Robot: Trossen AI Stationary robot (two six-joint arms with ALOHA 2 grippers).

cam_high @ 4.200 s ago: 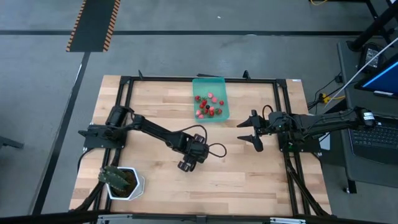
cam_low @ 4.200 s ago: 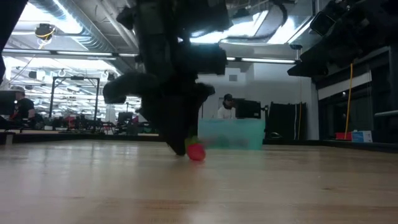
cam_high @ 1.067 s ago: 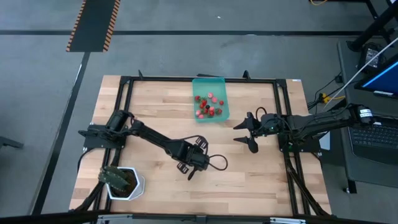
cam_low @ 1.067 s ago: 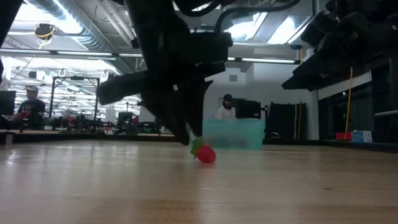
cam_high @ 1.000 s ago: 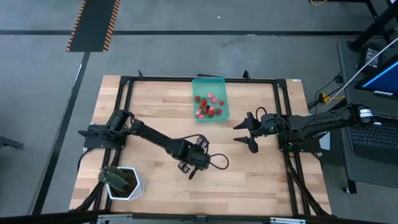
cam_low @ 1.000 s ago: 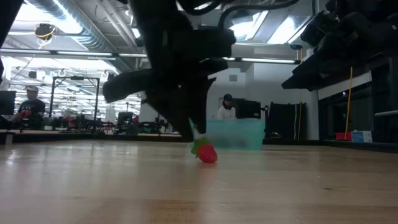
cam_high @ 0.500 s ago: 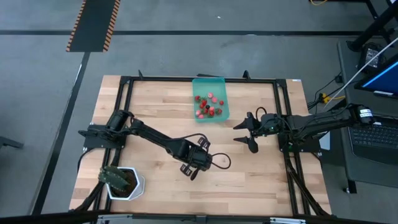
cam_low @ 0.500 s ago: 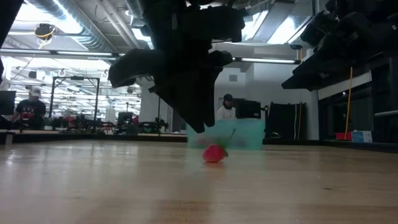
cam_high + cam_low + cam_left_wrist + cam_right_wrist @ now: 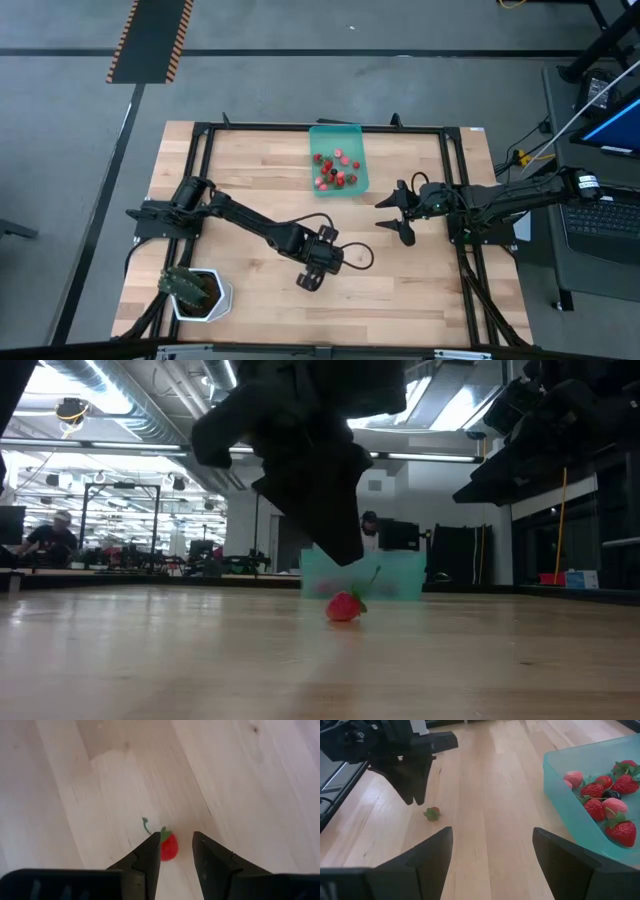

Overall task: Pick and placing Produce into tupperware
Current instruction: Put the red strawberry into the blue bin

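Left gripper (image 9: pixel 174 851) hangs low over the wooden table (image 9: pixel 250 170), well away from the tupperware (image 9: pixel 338 158) toward the front of the table, its two dark fingers (image 9: pixel 145 860) parted with a gap between them. One loose strawberry (image 9: pixel 168 847) lies on the wood below the fingertips, clear of both fingers. The fruit is red with a green top and a thin curled stem, and in the low view it (image 9: pixel 344 606) rests on the table surface below the gripper's dark bulk.

Back at the tupperware, the teal container sits near the far edge of the table with the rest of the produce (image 9: pixel 601 795) gathered inside: several red and pinkish strawberries and one small dark berry.

On the tupperware's right, somewhat nearer the front, the right gripper (image 9: pixel 398 213) hovers with its fingers (image 9: pixel 427 857) spread wide, nothing between them.

Farthest from the tupperware, a white pot with a green plant (image 9: pixel 195 291) stands at the front left corner.
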